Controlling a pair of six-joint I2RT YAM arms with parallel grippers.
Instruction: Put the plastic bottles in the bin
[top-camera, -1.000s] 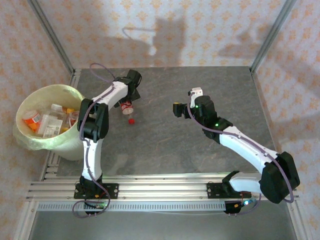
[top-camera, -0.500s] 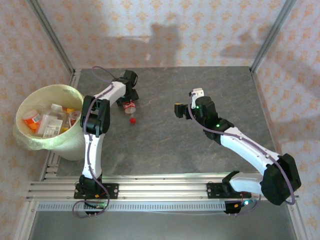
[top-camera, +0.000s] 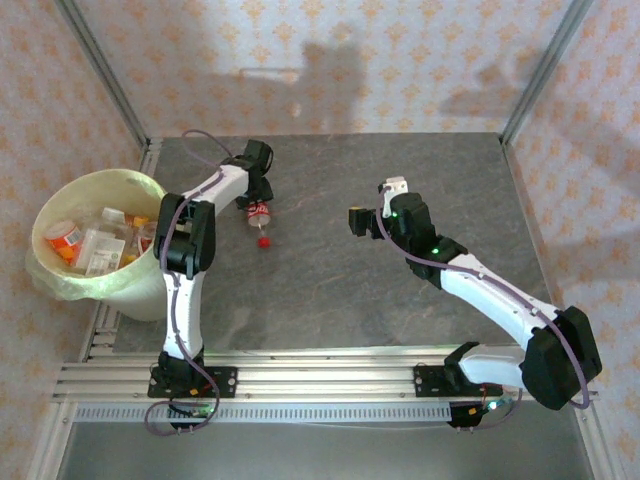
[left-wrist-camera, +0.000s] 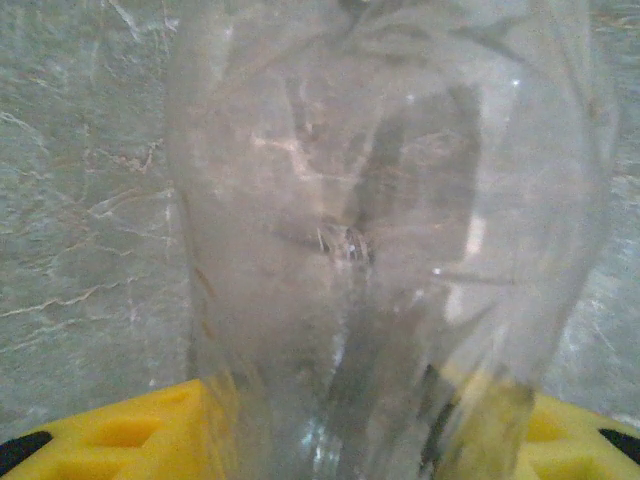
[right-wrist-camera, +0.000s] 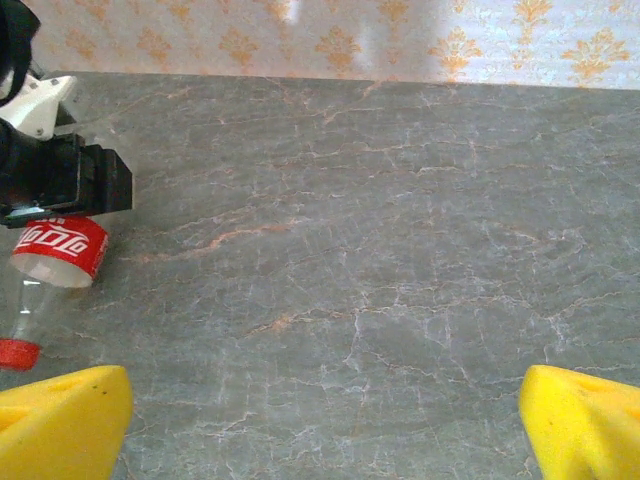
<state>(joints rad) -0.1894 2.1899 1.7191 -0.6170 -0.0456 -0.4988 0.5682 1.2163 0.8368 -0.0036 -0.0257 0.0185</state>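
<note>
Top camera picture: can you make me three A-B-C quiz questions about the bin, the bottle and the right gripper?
1. The bag lining the bin is: A blue, B pale yellow-green, C black.
2. The red-capped bottle is: A inside the bin, B on the table at the left gripper, C on the wall.
3. The right gripper is: A wide open, empty, B shut on a bottle, C shut on a cap.
Answers: B, the liner looks yellow-green; B, it lies on the table in the left gripper's grasp; A, its yellow fingertips stand far apart.

Clear bottle (top-camera: 260, 225), red label (right-wrist-camera: 60, 250), probably red cap (right-wrist-camera: 15, 352).
</note>
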